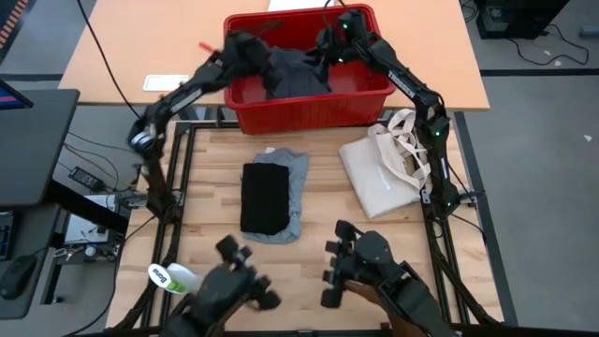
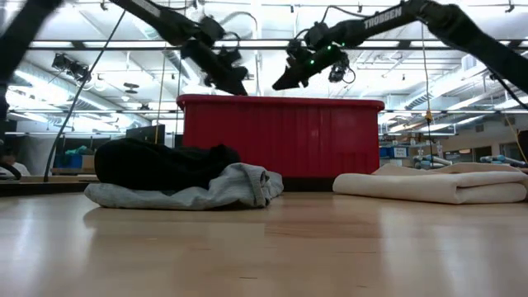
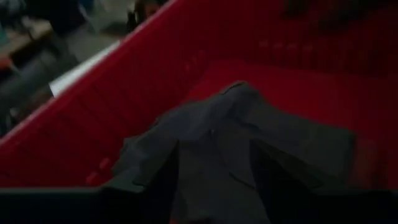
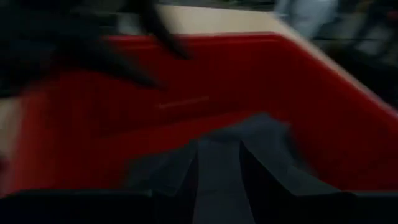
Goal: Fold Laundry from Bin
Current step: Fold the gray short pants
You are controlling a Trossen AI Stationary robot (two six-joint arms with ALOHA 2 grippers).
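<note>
**Pulling the next garment out of the bin: two-arm lift, how to get it right**

Starting with the biggest thing: the counter (image 1: pixel 318 281) is carrying a finished fold in the middle, a black garment (image 1: pixel 265 198) lying on top of a light grey T-shirt (image 1: pixel 296 183), with the cream tote bag (image 1: pixel 379 178) sitting off to the right of it, apart from the stack. There's also a small white and green bottle (image 1: pixel 173 277) down near the front left corner.

The red bin (image 1: pixel 309 110) is sitting at the far edge of the counter, and a dark grey garment (image 1: pixel 292 70) is bunched up inside it, lying below both hands.

Both arms are reaching into the bin from either side. The right hand (image 1: pixel 329 49) is partly open above the dark grey garment; the right wrist view is showing cloth lying in the bin beyond its fingers. The left hand (image 1: pixel 245 51) is hovering at the other end of the cloth, and it's partly open, not gripping yet.

My take on doing this well: get each hand a proper pinch on an edge or shoulder, not a random fold, before lifting. Then raise both together and spread apart so the cloth is hanging flat and clearing the bin rim. Rushing risks dragging the bin or dropping one corner.
</note>
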